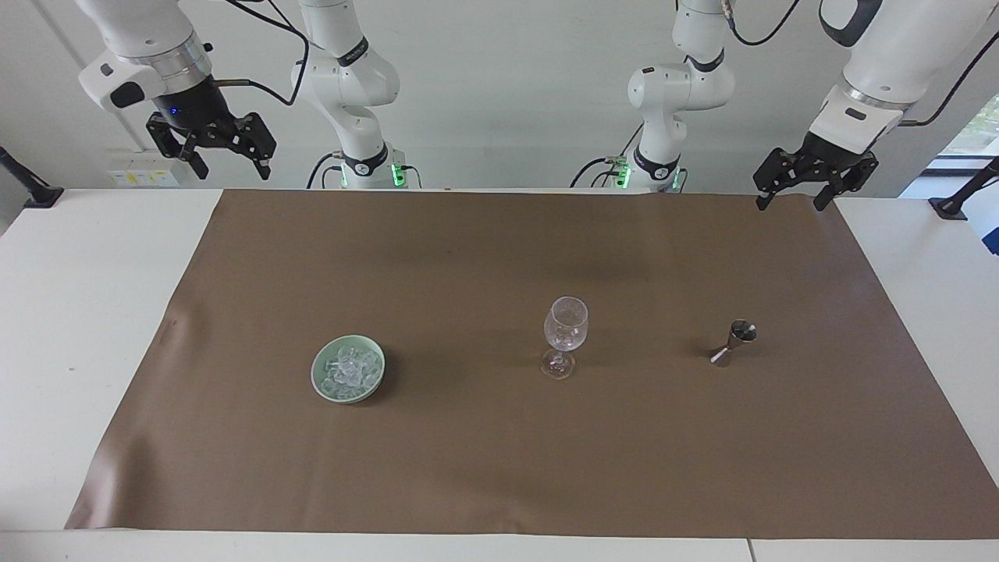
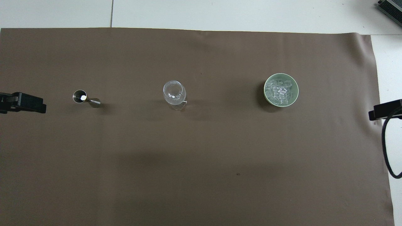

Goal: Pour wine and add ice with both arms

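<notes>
Both grippers' fingers are spread and empty: left gripper (image 1: 792,190) hangs over the brown mat's (image 1: 499,468) left side, right gripper (image 1: 226,159) above the table edge. Clear chunky ice (image 1: 349,370) sits in a pale green bowl (image 1: 319,382); stemmed clear glass (image 1: 563,337) and steel jigger (image 1: 732,342) stand untouched. Nothing has begun; next, probably, the left gripper descends onto the jigger.

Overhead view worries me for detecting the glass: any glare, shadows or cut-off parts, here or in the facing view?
Overhead view: a bright glint sits inside the jigger; the glass is faint against the brown mat, with soft shadows beside it and the bowl; both claws are cropped at the edges. Facing view: even light, weak shadows, ice whitish but legible.
</notes>
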Robot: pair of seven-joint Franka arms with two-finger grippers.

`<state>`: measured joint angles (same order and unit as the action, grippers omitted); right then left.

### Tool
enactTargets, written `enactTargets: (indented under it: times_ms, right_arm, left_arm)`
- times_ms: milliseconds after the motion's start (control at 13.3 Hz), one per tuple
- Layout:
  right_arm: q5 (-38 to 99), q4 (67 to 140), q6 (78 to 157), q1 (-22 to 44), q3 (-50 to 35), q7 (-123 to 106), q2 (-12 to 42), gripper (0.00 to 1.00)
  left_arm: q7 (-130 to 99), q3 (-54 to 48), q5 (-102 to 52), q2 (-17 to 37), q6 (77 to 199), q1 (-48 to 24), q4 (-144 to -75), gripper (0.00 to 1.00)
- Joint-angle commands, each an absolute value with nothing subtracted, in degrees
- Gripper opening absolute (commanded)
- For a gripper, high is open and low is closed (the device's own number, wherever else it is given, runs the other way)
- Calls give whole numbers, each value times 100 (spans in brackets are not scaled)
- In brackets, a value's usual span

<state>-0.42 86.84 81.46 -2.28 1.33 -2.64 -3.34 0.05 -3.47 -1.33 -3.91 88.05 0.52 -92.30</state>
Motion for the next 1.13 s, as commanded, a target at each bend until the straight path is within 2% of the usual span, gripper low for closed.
enactTargets:
  times_ms: [0,452,1054]
  right_arm:
    - [18,8754,8191,-229,132,-202,-413,100]
    - [18,8754,8191,-229,132,-202,-404,100]
    - [18,8763,8191,-229,132,-202,-404,100]
  left_arm:
    - [-9,-325,-184,-571,8692,88,-9264,100]
    - [-430,-325,-193,-615,8745,123,-9500,100]
    - [-1485,-316,-1281,-326,9035,904,-10072,100]
